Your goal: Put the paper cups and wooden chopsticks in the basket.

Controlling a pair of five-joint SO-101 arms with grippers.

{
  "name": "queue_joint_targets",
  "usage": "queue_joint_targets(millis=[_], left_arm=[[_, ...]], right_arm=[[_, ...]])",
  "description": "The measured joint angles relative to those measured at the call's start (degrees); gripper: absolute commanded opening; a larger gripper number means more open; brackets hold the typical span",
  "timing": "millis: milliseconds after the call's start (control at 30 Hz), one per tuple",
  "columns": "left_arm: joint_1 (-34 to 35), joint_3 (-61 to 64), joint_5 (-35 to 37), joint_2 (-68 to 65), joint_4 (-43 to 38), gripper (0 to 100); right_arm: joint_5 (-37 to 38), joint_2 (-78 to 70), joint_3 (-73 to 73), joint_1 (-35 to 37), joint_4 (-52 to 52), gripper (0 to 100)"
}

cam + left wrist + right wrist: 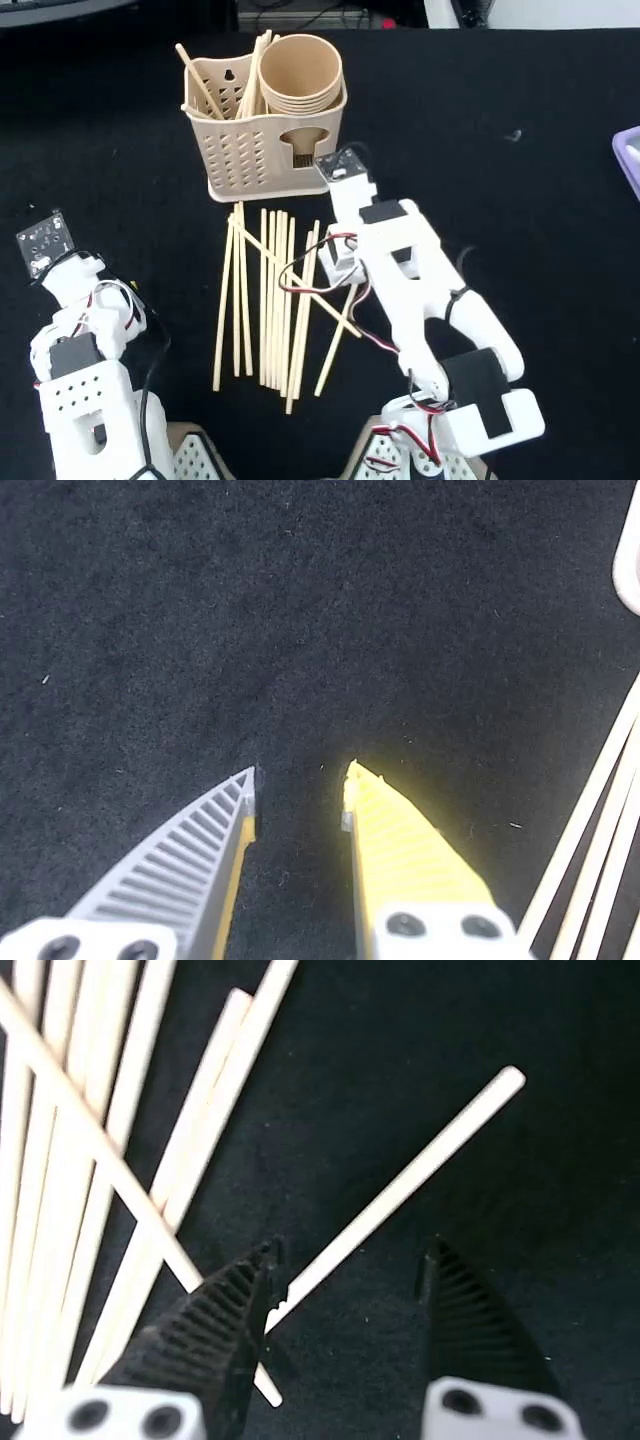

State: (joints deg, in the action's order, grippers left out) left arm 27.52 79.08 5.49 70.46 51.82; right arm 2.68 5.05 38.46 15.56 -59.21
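- left gripper (300, 775): one pale grey ribbed finger and one yellow ribbed finger, with the tips apart and nothing between them. It hangs over bare black cloth (250, 600), which is fuzzy and felt-like with lint specks.
- The left wrist view catches a few loose chopsticks (590, 850) just off the yellow finger's side. The high view puts the left arm (85, 370) at the near left corner, apart from the pile.
- right gripper (355, 1250): two black ribbed fingers, spread wide, low over the pile's edge and clamping nothing.
- The right wrist view shows detail the high view lacks. A single chopstick (400, 1190) runs slantwise with its near end right beside one fingertip. Another stick crosses under that same finger.
- From above, the right arm (420, 290) is white plastic with red and black wires looped over it. It lies across the pile's right side and covers parts of some sticks.
- The loose sticks are pale wood, thin and straight. They lie mostly parallel on the cloth between the arms, pointing toward the basket, with a couple crossed slantwise.
- basket (250, 150): beige plastic with perforated walls, a handle cut-out and two compartments. It stands upright just past the sticks' far ends.
- paper cups (300, 72): a brown nested stack in the basket's right-hand compartment, as the high view sees it.
- standing chopsticks (245, 90): they lean in the other compartment with their tips above the rim.
- purple container corner (630, 155): at the far right edge, well apart from the rest.
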Motion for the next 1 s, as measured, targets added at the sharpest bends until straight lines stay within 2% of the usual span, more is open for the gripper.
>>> queue_joint_targets(millis=[167, 233, 300, 433, 733, 900, 1000], left_arm=[[0.00, 0.00, 0.00, 0.00, 0.00, 15], [0.00, 0.00, 0.00, 0.00, 0.00, 15], [0.00, 0.00, 0.00, 0.00, 0.00, 15], [0.00, 0.00, 0.00, 0.00, 0.00, 15], [0.00, 0.00, 0.00, 0.00, 0.00, 15], [0.00, 0.00, 0.00, 0.00, 0.00, 15], [0.00, 0.00, 0.00, 0.00, 0.00, 15]], right_arm=[[0.00, -6.51, 0.09, -0.09, 2.29, 20.1], [-0.09, -8.53, -0.88, -0.09, 2.46, 12.9], [-0.09, -9.76, -2.64, -0.44, 1.41, 1.1], [0.97, -10.02, -4.13, -0.26, 0.62, 0.9], [10.29, 1.32, -4.13, 0.18, -1.23, 1.1], [13.27, 3.69, -4.13, 6.68, -0.88, 1.1], [13.36, 3.69, -4.13, 12.04, 3.69, 1.2]])
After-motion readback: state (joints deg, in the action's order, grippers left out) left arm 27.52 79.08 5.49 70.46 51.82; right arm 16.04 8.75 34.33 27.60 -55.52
